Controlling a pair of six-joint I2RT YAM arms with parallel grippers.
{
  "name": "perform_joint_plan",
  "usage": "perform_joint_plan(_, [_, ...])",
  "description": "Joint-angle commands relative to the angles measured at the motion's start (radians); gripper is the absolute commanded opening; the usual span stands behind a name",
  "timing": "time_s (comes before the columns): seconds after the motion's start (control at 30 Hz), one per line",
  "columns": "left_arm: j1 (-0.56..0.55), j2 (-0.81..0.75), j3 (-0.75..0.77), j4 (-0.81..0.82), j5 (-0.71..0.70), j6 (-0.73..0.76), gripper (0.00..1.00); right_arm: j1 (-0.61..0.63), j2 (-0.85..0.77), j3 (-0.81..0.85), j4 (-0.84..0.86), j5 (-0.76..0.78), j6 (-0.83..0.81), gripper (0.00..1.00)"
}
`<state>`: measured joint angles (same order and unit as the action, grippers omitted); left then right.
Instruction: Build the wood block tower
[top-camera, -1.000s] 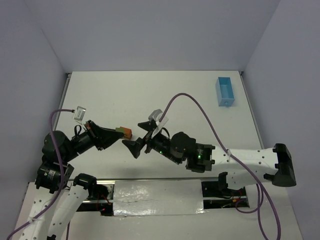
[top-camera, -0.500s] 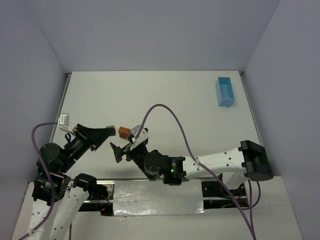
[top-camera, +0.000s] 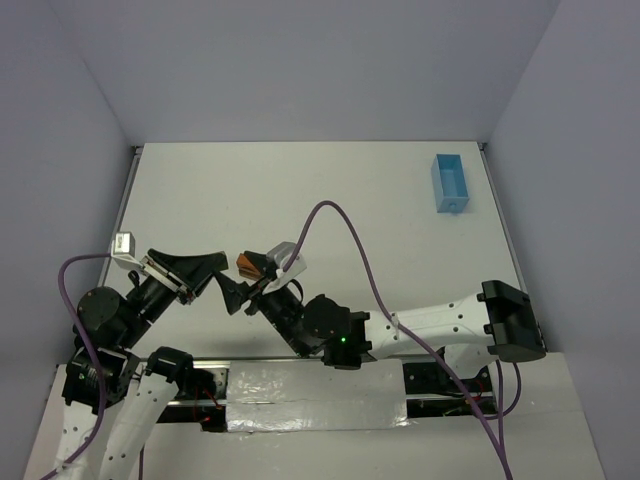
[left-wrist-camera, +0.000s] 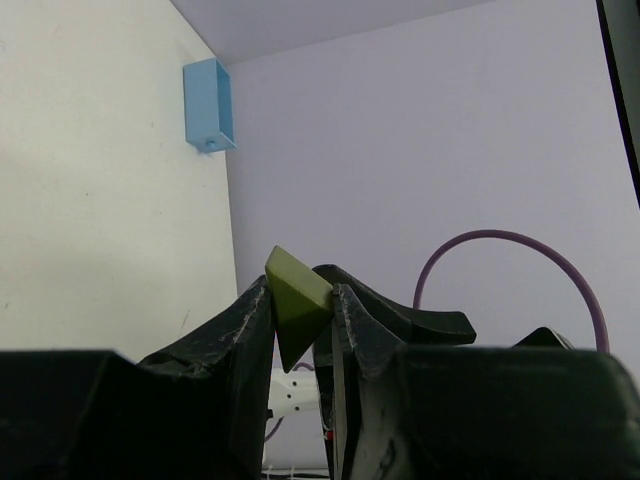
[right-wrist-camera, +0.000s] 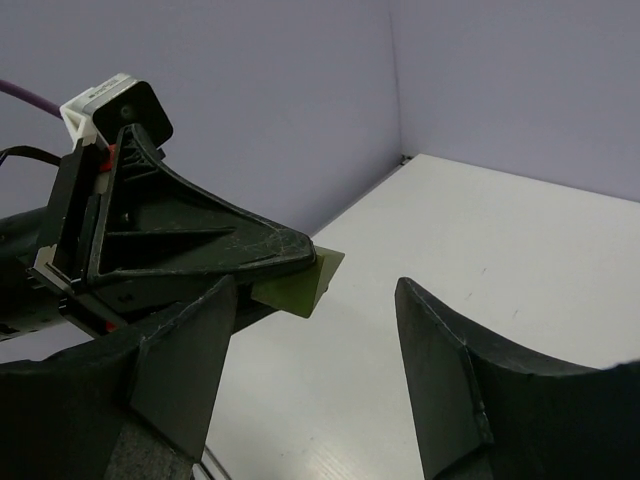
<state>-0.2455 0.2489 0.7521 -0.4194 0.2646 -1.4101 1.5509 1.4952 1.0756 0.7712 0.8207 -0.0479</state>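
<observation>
My left gripper (left-wrist-camera: 300, 300) is shut on a small olive-green wedge-shaped wood block (left-wrist-camera: 296, 298), held above the table. The right wrist view shows that block (right-wrist-camera: 301, 281) sticking out past the left gripper's fingers (right-wrist-camera: 200, 240). My right gripper (right-wrist-camera: 315, 350) is open, its jaws standing on either side of the block without touching it. In the top view the two grippers meet tip to tip, left gripper (top-camera: 218, 264) against right gripper (top-camera: 238, 296). A small orange-and-brown tower (top-camera: 248, 264) stands on the table just behind them, partly hidden by the right wrist.
A light-blue tray (top-camera: 450, 183) lies at the far right of the white table (top-camera: 330, 200), and it also shows in the left wrist view as the tray (left-wrist-camera: 208, 104). A purple cable (top-camera: 345, 235) arcs over the right arm. Grey walls enclose the table.
The right arm swung left to the left gripper and its jaws narrowed. The left gripper drew back toward the lower left, still holding its block.
</observation>
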Motion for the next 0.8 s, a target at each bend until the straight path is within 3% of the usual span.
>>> perform_joint_plan(0.0, [-0.001, -0.010, 0.021, 0.045, -0.004, -0.032, 0.00, 0.000, 0.010, 0.046, 0.054, 0.001, -0.003, 0.74])
perform_joint_plan(0.17, [-0.001, -0.007, 0.047, 0.028, -0.010, -0.029, 0.00, -0.011, 0.020, 0.053, 0.053, -0.005, 0.013, 0.78])
perform_joint_plan(0.4, [-0.001, -0.002, 0.053, 0.031, -0.001, -0.040, 0.00, -0.020, 0.057, 0.084, 0.057, -0.037, -0.010, 0.76])
perform_joint_plan(0.77, [-0.001, -0.003, 0.043, 0.053, 0.044, -0.067, 0.00, -0.035, 0.111, 0.090, 0.203, -0.028, -0.084, 0.74])
